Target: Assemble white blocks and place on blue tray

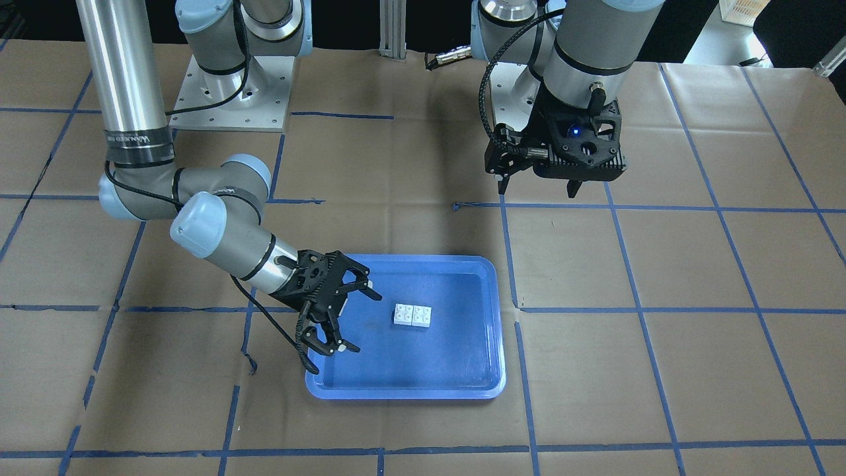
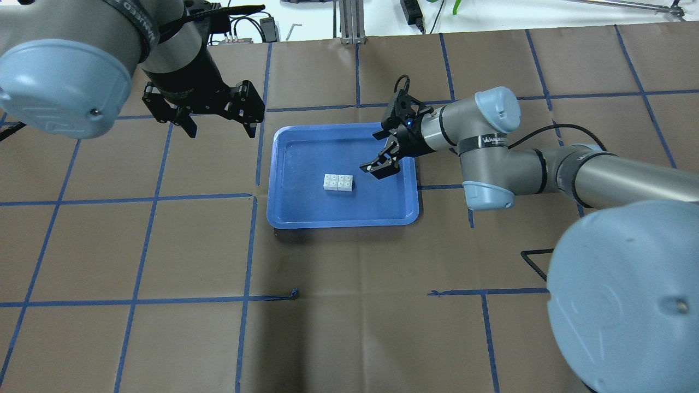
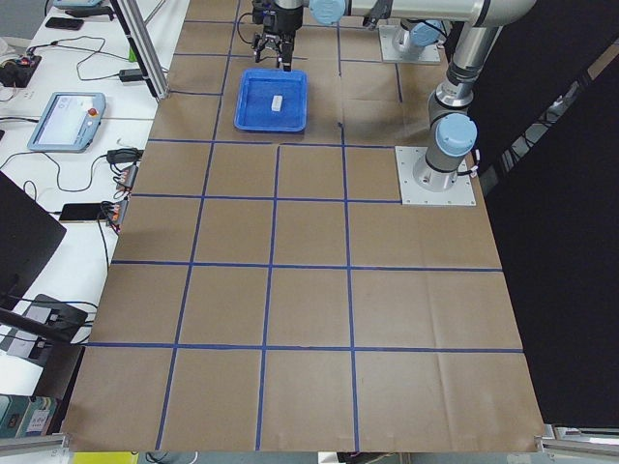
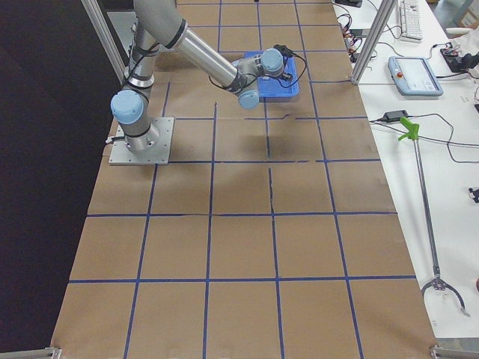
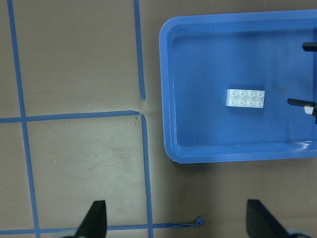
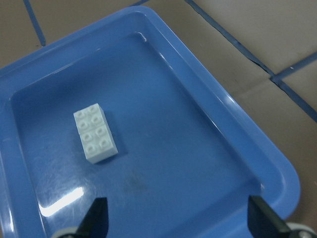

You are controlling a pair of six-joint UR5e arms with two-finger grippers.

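Note:
The two white blocks [image 1: 413, 315] lie joined side by side, studs up, on the floor of the blue tray [image 1: 403, 393] near its middle. They also show in the overhead view [image 2: 338, 182], the left wrist view [image 5: 245, 98] and the right wrist view [image 6: 95, 133]. My right gripper [image 1: 363, 320] [image 2: 374, 153] is open and empty, tilted low over the tray's right-hand end, apart from the blocks. My left gripper [image 1: 537, 190] is open and empty, held high over the bare table beyond the tray's left side [image 2: 223, 134].
The table is covered in brown paper with a blue tape grid [image 2: 251, 245]. The arms' base plates [image 1: 231, 92] stand at the robot's edge. Benches with a teach pendant [image 3: 66, 121] and cables lie beyond the table's far edge.

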